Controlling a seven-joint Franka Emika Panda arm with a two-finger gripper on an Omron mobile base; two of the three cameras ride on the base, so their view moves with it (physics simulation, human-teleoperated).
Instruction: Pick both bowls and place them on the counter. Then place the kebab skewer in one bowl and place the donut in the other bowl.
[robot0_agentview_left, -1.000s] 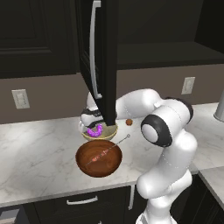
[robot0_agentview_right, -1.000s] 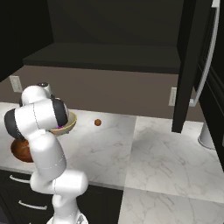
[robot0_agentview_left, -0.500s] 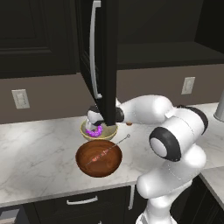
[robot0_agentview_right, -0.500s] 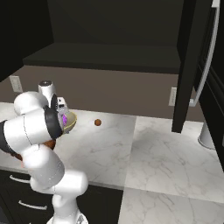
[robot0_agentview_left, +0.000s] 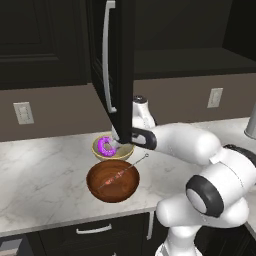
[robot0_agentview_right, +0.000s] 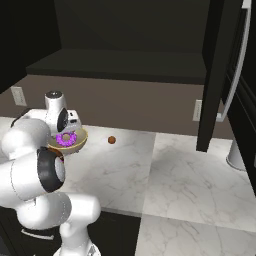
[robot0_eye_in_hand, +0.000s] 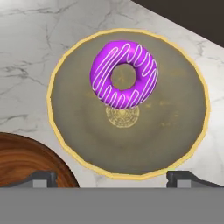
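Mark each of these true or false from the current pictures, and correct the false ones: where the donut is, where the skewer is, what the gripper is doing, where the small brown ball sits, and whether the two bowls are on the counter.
1. The donut lies in the pale cream-yellow bowl. True.
2. The kebab skewer lies on the bare counter. False: it rests in the dark reddish-brown bowl, its looped end sticking out over the rim.
3. The gripper is clamped on the donut. False: its jaws are wide open, above the pale bowl, with the donut lying free.
4. The small brown ball sits on the counter, apart from both bowls. True.
5. Both bowls stand on the counter, close beside each other. True.
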